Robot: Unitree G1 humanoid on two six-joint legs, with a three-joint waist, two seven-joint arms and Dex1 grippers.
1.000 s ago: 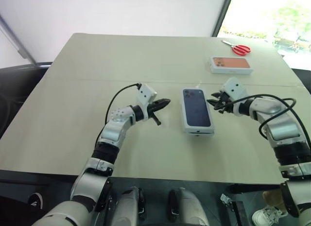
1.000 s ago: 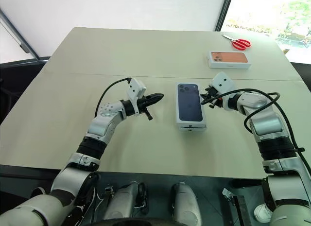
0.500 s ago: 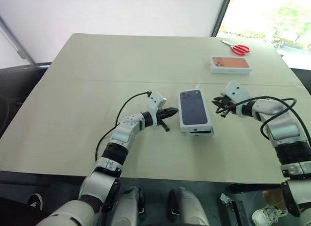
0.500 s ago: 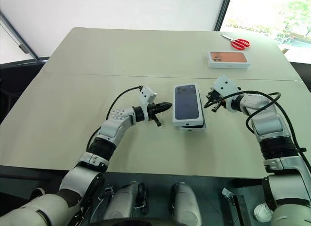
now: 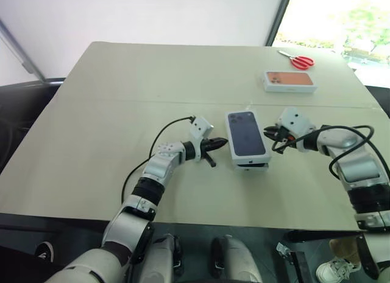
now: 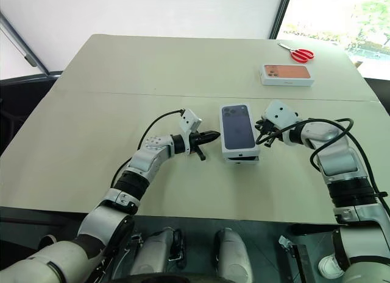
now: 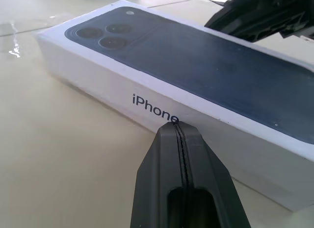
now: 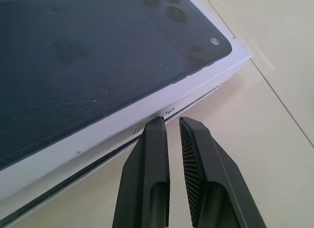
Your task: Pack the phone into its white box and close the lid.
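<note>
The white box (image 5: 251,166) lies mid-table with the lid (image 5: 247,139) on it. The lid's top bears a dark navy phone picture, and a dark gap shows under its edge (image 8: 73,181). The phone itself is hidden. My left gripper (image 5: 223,143) is shut, its tip against the lid's left side wall at the "iPhone" lettering (image 7: 153,106). My right gripper (image 8: 170,120) points at the lid's right side wall, its fingers a narrow crack apart with nothing between them.
A white box with an orange phone picture (image 5: 289,80) lies at the far right of the table. Red-handled scissors (image 5: 300,61) lie beyond it near the far edge. A crease (image 5: 122,101) runs across the tabletop behind the box.
My left gripper has moved right, up to the lid's left side. The right gripper has closed in on the right side. The lid sat skewed half a second ago and now lies straighter.
</note>
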